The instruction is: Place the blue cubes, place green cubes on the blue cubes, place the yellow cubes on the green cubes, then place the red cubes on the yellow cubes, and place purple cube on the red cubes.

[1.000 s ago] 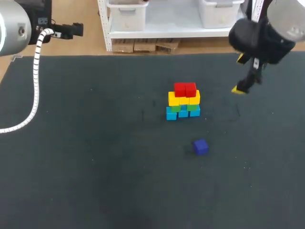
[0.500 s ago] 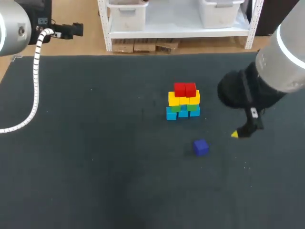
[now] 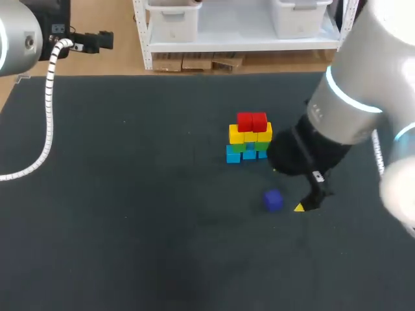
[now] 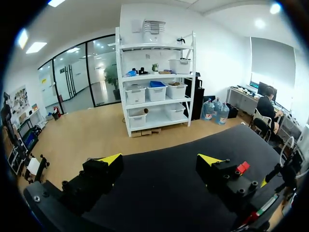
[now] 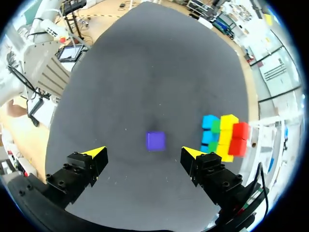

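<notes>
From the head view I see the dark table (image 3: 130,227) with a little pile of cubes near its middle. The blue cubes (image 3: 248,155) sit at the bottom in a row. The green cubes (image 3: 262,146) are on top of them, the yellow cubes (image 3: 250,134) on the green ones, and the red cubes (image 3: 251,121) on the very top. The purple cube (image 3: 273,199) lies alone on the table, in front of the pile and apart from it. My right arm (image 3: 353,103) comes in from the right side. Its right gripper (image 3: 303,205) is just beside the purple cube. I can see only one yellow tip here, so from this view I cannot tell how wide the fingers are. My left arm (image 3: 16,39) is up in the far left corner, well away from the cubes.

In the left wrist view the left gripper (image 4: 160,159) has its fingers spread wide, with nothing between them. Only bare table is under it.

In the right wrist view the fingers are spread wide too and hold nothing. The purple cube lies on the table just ahead of the gap between them, and neither finger touches it. The pile stands off to the side, past one finger.
</notes>
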